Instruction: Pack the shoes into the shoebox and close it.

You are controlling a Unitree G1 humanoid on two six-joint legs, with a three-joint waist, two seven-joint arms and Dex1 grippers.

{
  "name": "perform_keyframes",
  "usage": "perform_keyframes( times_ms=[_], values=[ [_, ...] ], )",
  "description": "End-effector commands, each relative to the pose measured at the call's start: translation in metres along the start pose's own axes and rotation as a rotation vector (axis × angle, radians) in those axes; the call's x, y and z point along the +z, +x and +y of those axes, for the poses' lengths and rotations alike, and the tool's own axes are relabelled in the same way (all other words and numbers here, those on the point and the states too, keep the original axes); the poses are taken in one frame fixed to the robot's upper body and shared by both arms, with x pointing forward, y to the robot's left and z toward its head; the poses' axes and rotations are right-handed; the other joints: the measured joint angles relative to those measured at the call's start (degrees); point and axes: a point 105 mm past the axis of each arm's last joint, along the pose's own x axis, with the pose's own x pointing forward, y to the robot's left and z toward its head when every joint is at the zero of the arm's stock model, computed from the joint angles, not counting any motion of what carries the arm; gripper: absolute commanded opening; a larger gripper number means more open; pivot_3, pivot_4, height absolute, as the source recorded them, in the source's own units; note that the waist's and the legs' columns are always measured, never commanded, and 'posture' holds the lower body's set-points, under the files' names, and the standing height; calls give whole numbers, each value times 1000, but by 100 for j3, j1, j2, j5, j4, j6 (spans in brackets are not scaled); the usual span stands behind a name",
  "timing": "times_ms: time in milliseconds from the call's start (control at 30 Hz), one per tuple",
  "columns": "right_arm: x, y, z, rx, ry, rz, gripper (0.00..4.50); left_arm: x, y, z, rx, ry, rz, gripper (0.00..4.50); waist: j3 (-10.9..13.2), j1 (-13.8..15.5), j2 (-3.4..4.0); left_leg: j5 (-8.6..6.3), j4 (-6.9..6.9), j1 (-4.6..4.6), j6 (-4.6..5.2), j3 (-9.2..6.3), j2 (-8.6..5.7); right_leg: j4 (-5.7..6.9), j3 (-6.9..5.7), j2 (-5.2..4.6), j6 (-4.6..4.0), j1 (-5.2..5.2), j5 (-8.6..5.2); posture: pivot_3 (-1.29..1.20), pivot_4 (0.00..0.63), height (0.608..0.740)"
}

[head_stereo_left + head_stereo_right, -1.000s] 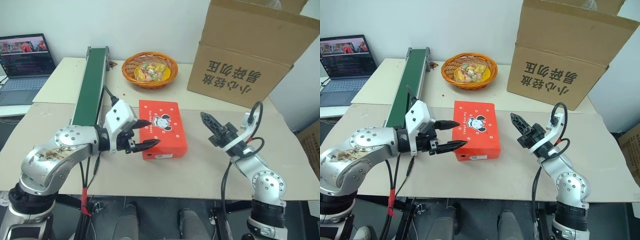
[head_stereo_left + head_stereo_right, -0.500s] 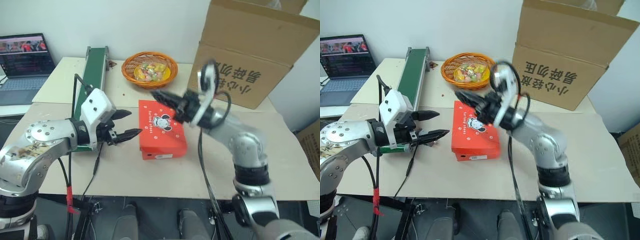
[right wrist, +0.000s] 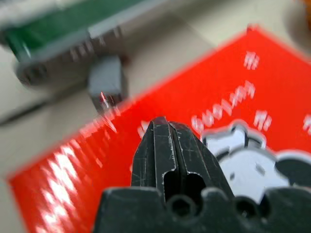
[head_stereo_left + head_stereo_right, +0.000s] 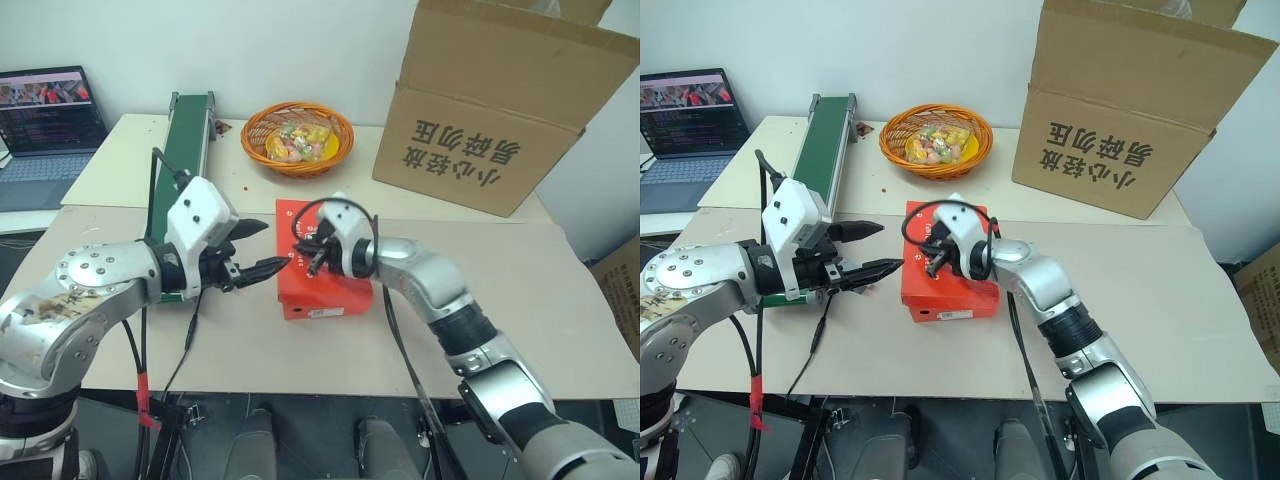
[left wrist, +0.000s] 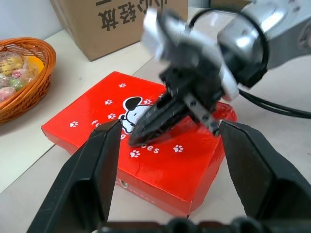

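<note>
The red shoebox lies closed on the table, its lid with the white cartoon figure facing up. The shoes are hidden. My right gripper is shut and reaches over the lid from the right. Its tip points down at the lid beside the cartoon figure, at the surface or just above it; its fingers press together over the red lid. My left gripper is open and holds nothing. It hovers just left of the box, pointing at it, with the fingers wide apart.
A green conveyor belt runs along the left behind my left arm. A wicker basket of sweets stands behind the box and a big brown carton at the back right. A laptop sits far left.
My right arm swung from the table's right side across to the left and came down over the box lid, still shut. The left gripper drew back a little from the box side.
</note>
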Motion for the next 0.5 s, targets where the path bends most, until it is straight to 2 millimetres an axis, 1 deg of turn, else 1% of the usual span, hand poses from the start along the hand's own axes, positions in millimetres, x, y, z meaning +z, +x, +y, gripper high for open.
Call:
perform_keyframes(
  times_ms=[33, 67, 133, 233, 333, 400, 467, 500],
  values=[
    [-17, 8, 12, 64, -152, 61, 27, 15, 1, -2, 0, 52, -49, 3391, -2, 0, -3, 0, 1, 2, 0, 0, 0, 0, 0, 0, 0, 2, 0, 0, 150, 721],
    [-23, 8, 12, 70, -152, 72, 27, 16, 2, -2, -3, 53, -53, 3391, -3, 0, -4, 0, 1, 6, 0, 0, 0, 0, 0, 1, 1, 3, 0, 0, 150, 721],
    [-28, 8, 10, 67, -146, 79, 27, 16, 2, -2, -2, 53, -53, 3391, -4, -4, -5, 0, 1, 25, -1, 0, 0, -2, 0, 0, 1, 3, 0, 0, 150, 721],
    [-29, 7, 8, 62, -126, 69, 27, 13, 2, -1, 5, 49, -46, 3391, -5, -7, -5, -1, -3, 37, -1, 1, 1, -1, 0, 0, -1, 9, -1, 0, 150, 721],
    [-29, 9, 10, 65, -100, 59, 27, 14, 3, -3, 3, 43, -53, 3391, -5, -7, -5, -1, -4, 37, -1, 1, 2, -1, 0, 0, -1, 10, -1, 0, 150, 721],
    [-25, 9, 10, 60, -79, 38, 27, 12, 2, -3, 6, 43, -48, 3391, -5, -14, -5, -1, -4, 37, -1, 1, 2, -1, 0, 0, -1, 10, -1, 0, 150, 721],
    [-5, 4, 4, 34, -2, -53, 27, 8, 1, 1, 28, 35, -37, 3391, -5, -25, -6, -1, -4, 37, -1, 1, 2, 2, 0, 1, -1, 9, -1, 0, 150, 721],
    [8, -1, -2, 23, 42, -114, 27, 7, 0, 4, 47, 27, -38, 3391, -5, -32, -6, -1, -4, 37, -1, 1, 2, 2, 0, 1, -1, 10, -1, 0, 150, 721]
  ],
)
